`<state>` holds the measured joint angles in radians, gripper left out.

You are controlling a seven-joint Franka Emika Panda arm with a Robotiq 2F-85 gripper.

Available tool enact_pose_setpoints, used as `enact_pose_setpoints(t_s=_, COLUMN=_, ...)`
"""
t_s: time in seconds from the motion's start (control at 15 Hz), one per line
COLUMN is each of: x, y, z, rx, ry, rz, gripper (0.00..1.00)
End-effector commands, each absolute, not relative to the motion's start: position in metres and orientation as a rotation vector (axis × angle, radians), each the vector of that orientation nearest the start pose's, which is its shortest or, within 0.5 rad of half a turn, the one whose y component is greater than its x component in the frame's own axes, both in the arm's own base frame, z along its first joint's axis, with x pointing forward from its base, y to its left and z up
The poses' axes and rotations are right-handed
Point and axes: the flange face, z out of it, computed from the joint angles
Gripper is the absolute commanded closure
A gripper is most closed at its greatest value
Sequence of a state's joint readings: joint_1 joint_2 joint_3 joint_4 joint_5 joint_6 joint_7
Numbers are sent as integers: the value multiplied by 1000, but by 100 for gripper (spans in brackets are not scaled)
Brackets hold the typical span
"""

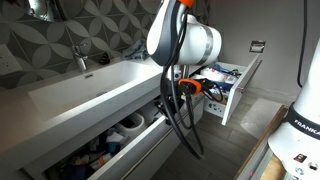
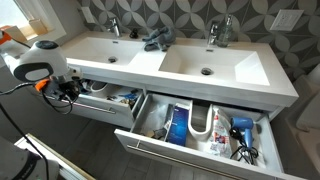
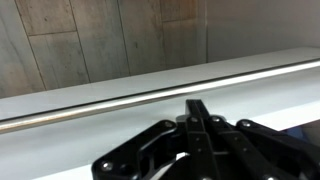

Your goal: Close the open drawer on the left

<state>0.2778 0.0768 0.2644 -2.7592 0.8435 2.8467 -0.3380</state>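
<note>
The long light-grey drawer (image 2: 190,156) stands pulled far out of the vanity, holding a blue box, a blue hair dryer, a white item and dark clutter. It also shows at the bottom in an exterior view (image 1: 135,158). My gripper (image 2: 68,92) is apart from it, at the outer end of the shorter white drawer (image 2: 100,108), which is partly open. In an exterior view the gripper (image 1: 190,90) hangs just in front of that shorter drawer (image 1: 228,95). In the wrist view the black fingers (image 3: 197,106) are pressed together, empty, pointing at a white panel with a metal strip (image 3: 120,97).
A white double-basin countertop (image 2: 190,62) with two taps runs above both drawers. Cables hang from the arm (image 1: 180,125) by the shorter drawer. Wood-look floor (image 2: 70,155) lies in front. The robot's white base (image 1: 300,130) stands to the side.
</note>
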Motion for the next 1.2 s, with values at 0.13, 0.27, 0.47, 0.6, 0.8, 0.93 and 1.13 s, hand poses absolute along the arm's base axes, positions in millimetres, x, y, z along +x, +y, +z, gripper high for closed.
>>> enact_pose_setpoints(t_s=0.13, x=356, y=156, z=186, rx=-2878, ry=-169, rz=-72, gripper=100)
enact_pose_setpoints(t_s=0.27, x=366, y=158, z=186, rx=-2885, ry=-203, rz=-113, gripper=100)
enact_pose_setpoints(t_s=0.47, x=383, y=159, z=183, rx=-2905, ry=-247, rz=-167, gripper=100)
enact_pose_setpoints(t_s=0.6, x=365, y=163, z=189, rx=-2888, ry=-226, rz=-117, gripper=99)
enact_pose_setpoints(t_s=0.8, x=365, y=163, z=188, rx=-2889, ry=-226, rz=-113, gripper=99)
enact_pose_setpoints(t_s=0.93, x=365, y=164, z=188, rx=-2889, ry=-226, rz=-113, gripper=99)
enact_pose_setpoints(t_s=1.13, x=365, y=164, z=188, rx=-2889, ry=-227, rz=-113, gripper=99)
